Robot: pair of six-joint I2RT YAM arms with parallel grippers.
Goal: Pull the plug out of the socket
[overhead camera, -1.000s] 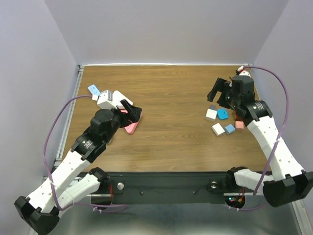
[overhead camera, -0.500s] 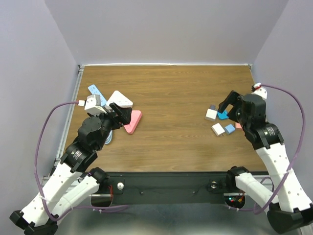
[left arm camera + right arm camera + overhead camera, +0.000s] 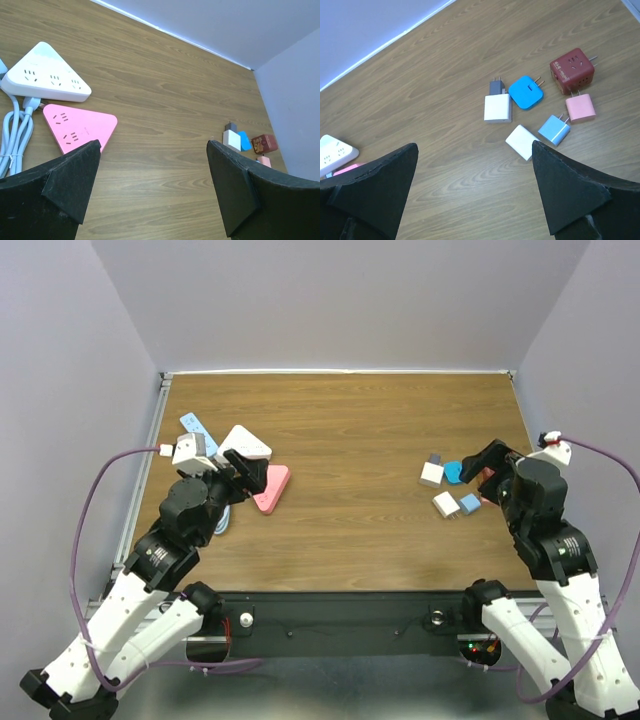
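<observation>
Wide-open, empty left claw [image 3: 155, 172] and right claw [image 3: 475, 187] above table [image 3: 165, 100]; pink socket [image 3: 80, 131] left, loose plugs [image 3: 497, 108] right.

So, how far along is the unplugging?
Looks done: the pink strip and white strip show bare outlets, and the plugs lie loose on the right. In hand: nothing; left gripper and right gripper are open and empty. Left: nothing obvious, though the blue strip is partly hidden.
</observation>
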